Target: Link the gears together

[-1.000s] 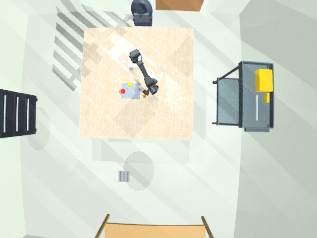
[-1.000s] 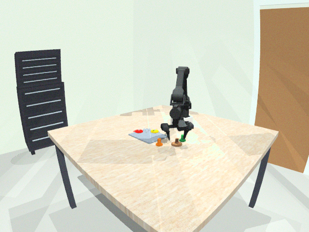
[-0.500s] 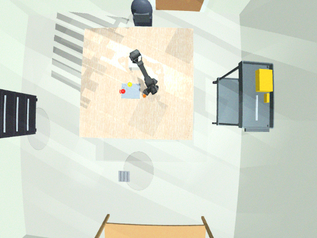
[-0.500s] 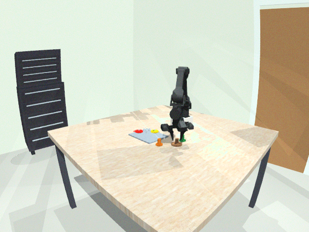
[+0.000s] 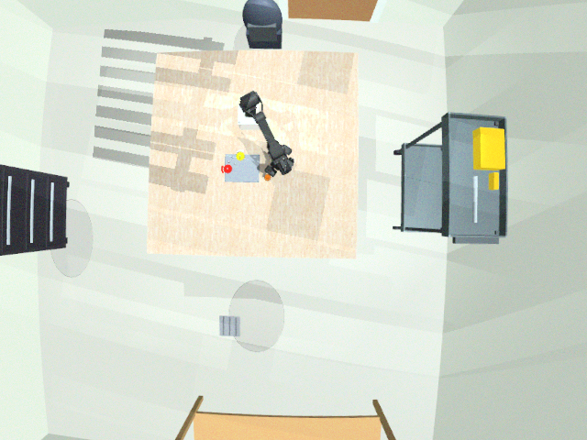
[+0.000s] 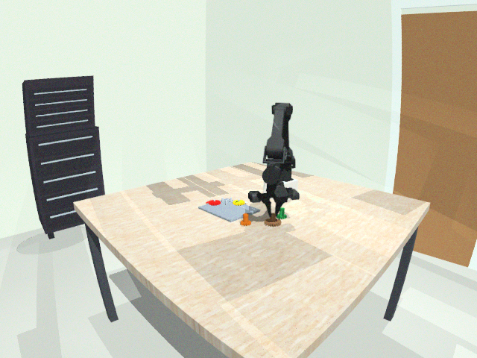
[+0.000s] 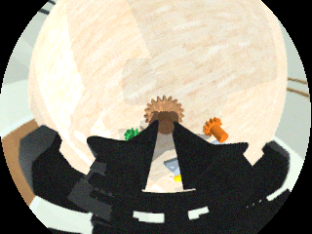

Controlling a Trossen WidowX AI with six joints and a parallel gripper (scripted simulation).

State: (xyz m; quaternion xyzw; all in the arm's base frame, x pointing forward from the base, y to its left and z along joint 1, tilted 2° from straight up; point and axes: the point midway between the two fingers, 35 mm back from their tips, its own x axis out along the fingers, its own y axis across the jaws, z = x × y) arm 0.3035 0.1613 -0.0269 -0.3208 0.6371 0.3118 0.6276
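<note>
My gripper points down and is shut on the upright handle of the brown gear. The brown gear is at table height. The orange gear stands between it and the grey board. The green gear stands close on the brown gear's other side; the arm hides both from above. The red gear and the yellow gear sit on the board, with small pegs near them.
The arm's white base stands on the wooden table, behind the board. The arm reaches from it over the table to the board's right side in the top view. A dark drawer cabinet stands beyond the table.
</note>
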